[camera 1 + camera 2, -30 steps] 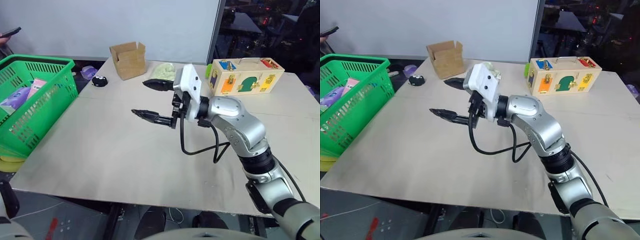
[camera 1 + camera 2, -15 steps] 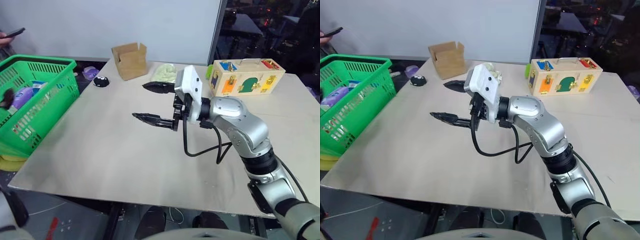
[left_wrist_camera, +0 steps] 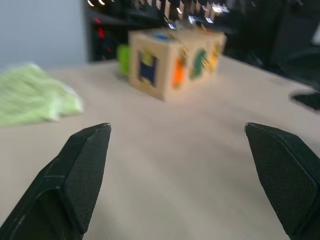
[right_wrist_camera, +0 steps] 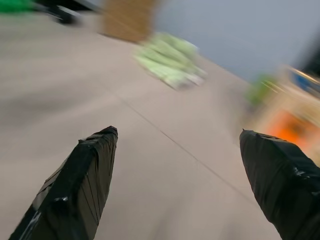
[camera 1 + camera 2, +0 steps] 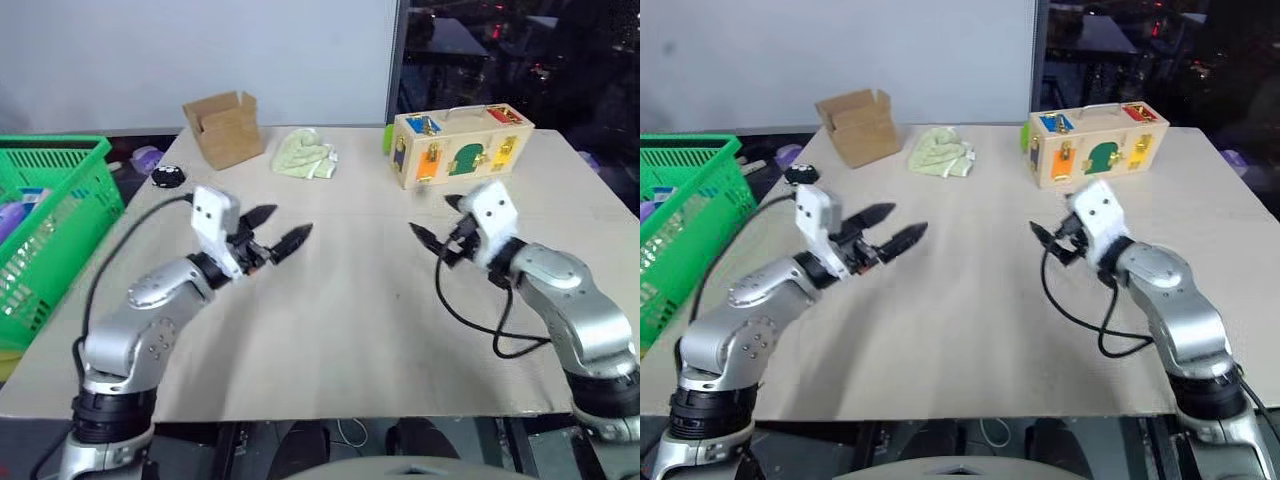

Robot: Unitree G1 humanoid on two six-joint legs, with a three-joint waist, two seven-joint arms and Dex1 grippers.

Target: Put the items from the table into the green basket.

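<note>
The green basket (image 5: 55,235) stands off the table's left edge. Items lie inside it: a purple shape (image 5: 10,215) and a blue-and-white one (image 5: 36,194) show over its rim. My left gripper (image 5: 285,225) hovers open above the beige table (image 5: 340,330), left of centre, pointing right with nothing between its fingers. My right gripper (image 5: 432,217) hangs open over the right half, pointing left, also empty. The wrist views show each gripper's two black fingers (image 3: 80,175) (image 4: 80,180) spread wide over bare tabletop.
Along the far edge sit a cardboard box (image 5: 225,128), a pale green cloth (image 5: 305,155) and a wooden lock box (image 5: 458,145). A small black round object (image 5: 167,177) and a purple thing (image 5: 145,158) lie near the far left corner.
The camera has turned. My right gripper swung from the table's middle to the right and sank. My left gripper came from the basket side to above the table.
</note>
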